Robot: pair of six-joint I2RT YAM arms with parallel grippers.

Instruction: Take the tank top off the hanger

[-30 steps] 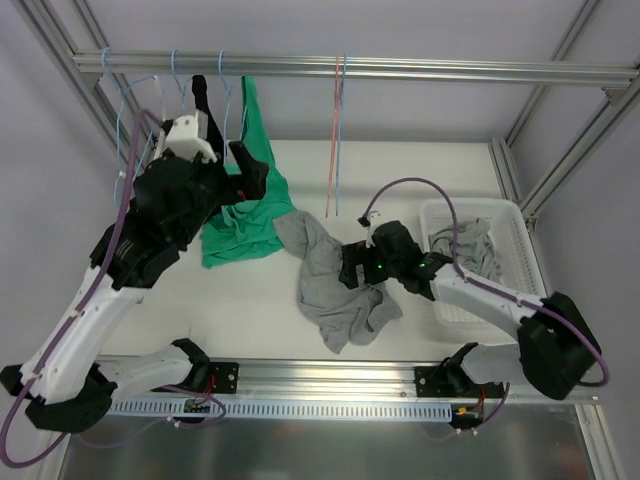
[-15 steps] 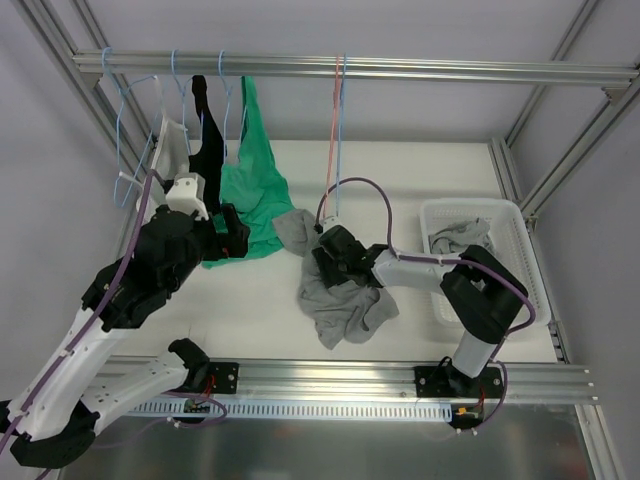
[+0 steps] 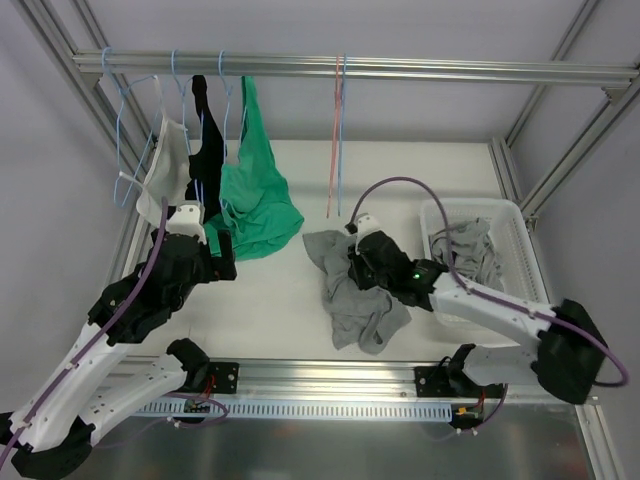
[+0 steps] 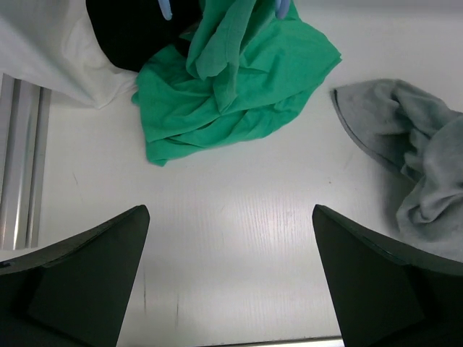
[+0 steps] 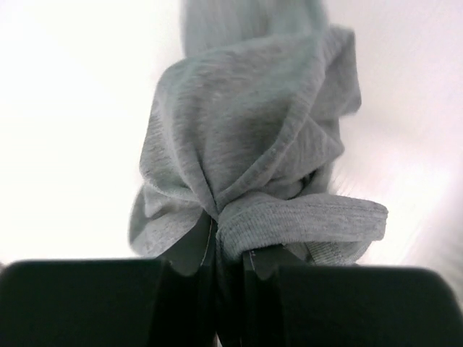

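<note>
**Tank top off the hanger, held by the right tool**

The grey tank top (image 3: 352, 290) lies crumpled on the worktop (image 3: 270, 300), below and apart from the pink hanger (image 3: 338, 130), which hangs bare on the rail. The right tool (image 5: 230, 264) is clamped on a bunched fold of it, its arm stretched low and leftward. The removal looks done; the next move is probably a release, or a carry to the basket (image 3: 472, 204) at right. The left tool (image 4: 231, 282), fingers wide apart and empty, points more sideways than down beside the green garment (image 4: 231, 87).
</note>
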